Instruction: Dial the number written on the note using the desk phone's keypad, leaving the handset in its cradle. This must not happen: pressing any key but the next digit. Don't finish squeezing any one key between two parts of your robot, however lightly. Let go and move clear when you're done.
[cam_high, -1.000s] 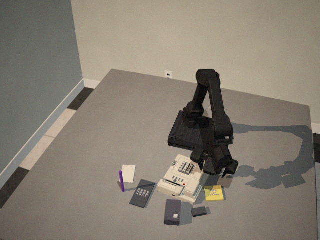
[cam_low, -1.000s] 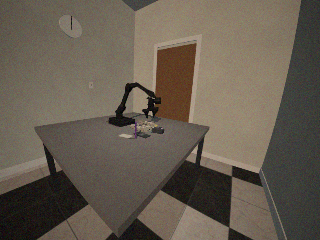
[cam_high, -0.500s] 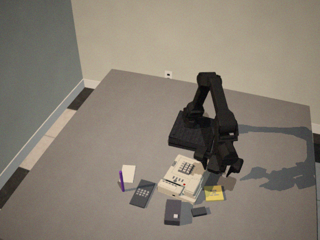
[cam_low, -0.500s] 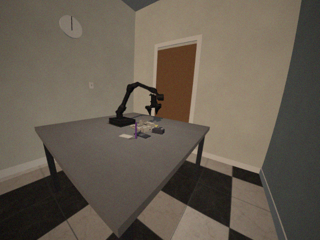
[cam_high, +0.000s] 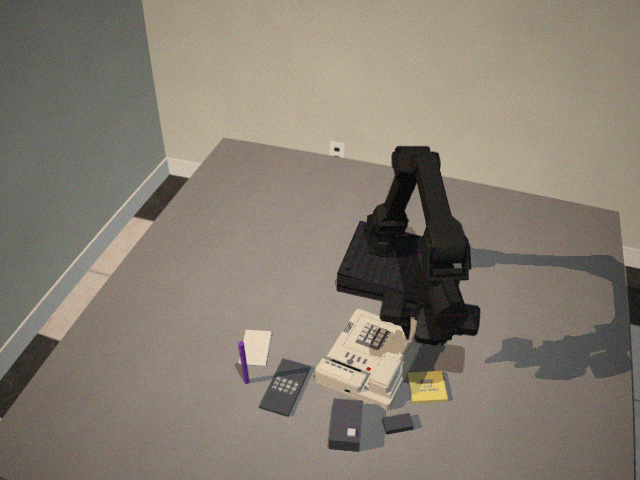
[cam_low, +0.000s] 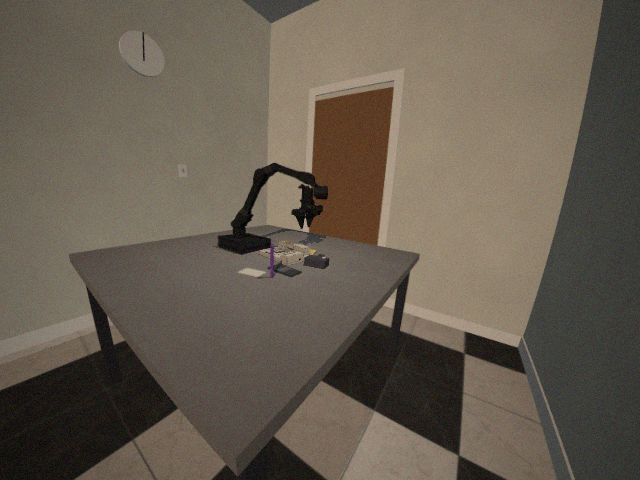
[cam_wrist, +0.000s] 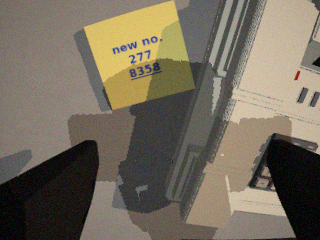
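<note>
claw (cam_wrist: 180, 180) above phone (cam_wrist: 267, 60), handset side

The cream desk phone (cam_high: 361, 356) is sitting flat on the grey table, its handset (cam_wrist: 212, 100) lying in the cradle along one side, and its grey keypad (cam_high: 372, 335) is facing up on the end nearest the arm's base. The yellow note (cam_wrist: 139, 55) is lying flat just beside the handset side, reading "new no. 277 8358" in blue, half in shadow
</note>
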